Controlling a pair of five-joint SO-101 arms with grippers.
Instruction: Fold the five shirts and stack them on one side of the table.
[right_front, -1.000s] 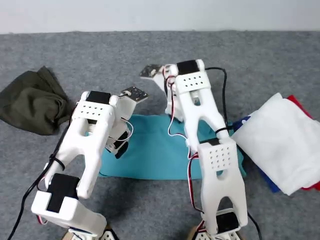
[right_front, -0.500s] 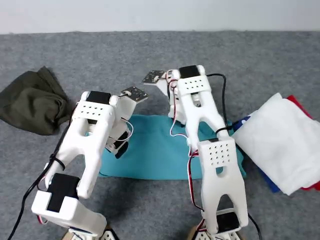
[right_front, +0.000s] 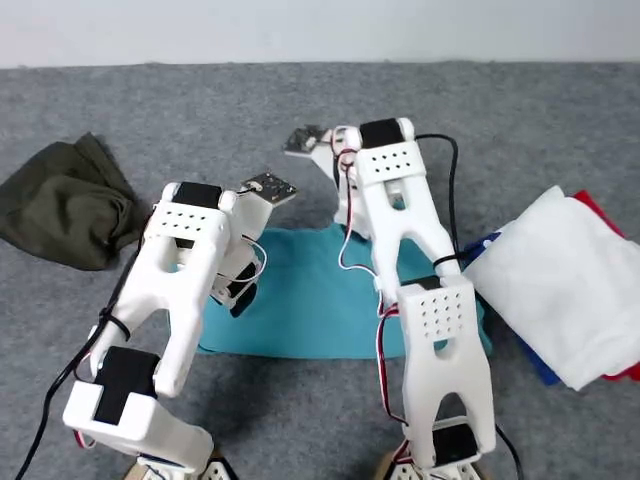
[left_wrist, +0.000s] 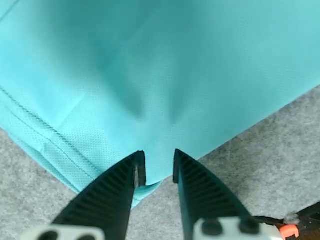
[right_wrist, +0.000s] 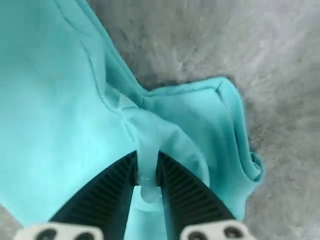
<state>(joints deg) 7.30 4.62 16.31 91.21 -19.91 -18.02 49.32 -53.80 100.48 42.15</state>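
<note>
"While the grey carpeted table (right_front: 520, 110) lies under it all, where is the flat turquoise knit shirt (right_front: 310, 300)?"

"In the centre, under both arms. At the right, a folded white shirt (right_front: 560, 290) lies on blue cloth (right_front: 538, 368) and red cloth (right_front: 598, 212). A crumpled olive-green shirt (right_front: 65, 205) sits far left."

"And the grippers?"

"The right gripper (right_wrist: 146, 167) pinches a raised fold at the turquoise shirt's far edge. The left gripper (left_wrist: 155, 162) is at its left end, fingers a little apart, with cloth showing in the gap."
</note>
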